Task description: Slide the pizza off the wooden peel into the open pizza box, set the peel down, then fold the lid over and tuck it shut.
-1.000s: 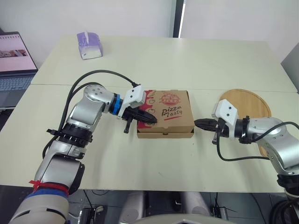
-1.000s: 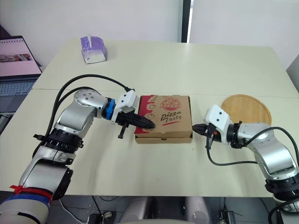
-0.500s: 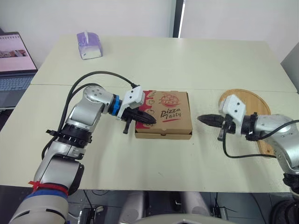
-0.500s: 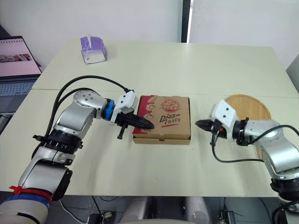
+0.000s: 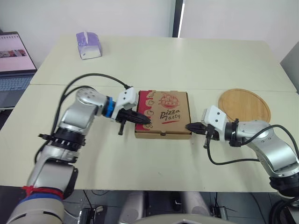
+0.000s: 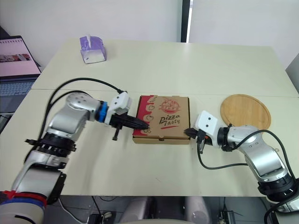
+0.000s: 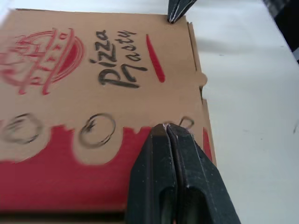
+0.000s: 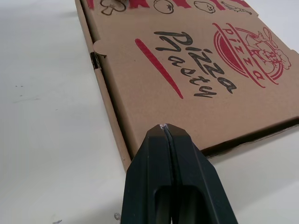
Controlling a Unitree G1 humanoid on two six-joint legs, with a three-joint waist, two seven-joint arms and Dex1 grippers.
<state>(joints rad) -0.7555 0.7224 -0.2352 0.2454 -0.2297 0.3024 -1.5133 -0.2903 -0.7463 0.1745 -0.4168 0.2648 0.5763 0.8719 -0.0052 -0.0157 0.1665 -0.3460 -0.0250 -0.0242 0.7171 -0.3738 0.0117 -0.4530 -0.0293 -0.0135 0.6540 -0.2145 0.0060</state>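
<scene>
Closed pizza box [image 5: 163, 114] at centre frame on the cream table [image 5: 187, 60], lid folded flat, printed side up. Left gripper [image 5: 148, 121], fingers [image 7: 161, 177] pressed together, tips lying on the lid's red band at the box's left side. Right gripper [image 5: 188, 126], fingers [image 8: 168, 182] likewise pressed together and holding nothing, tips at the box's lower right corner. Round wooden peel [image 5: 244, 105] flat on the table at right of frame, apart from the box. Tissue box [image 5: 88, 45] at upper left; open laptop [image 5: 14, 60] at the left edge.
</scene>
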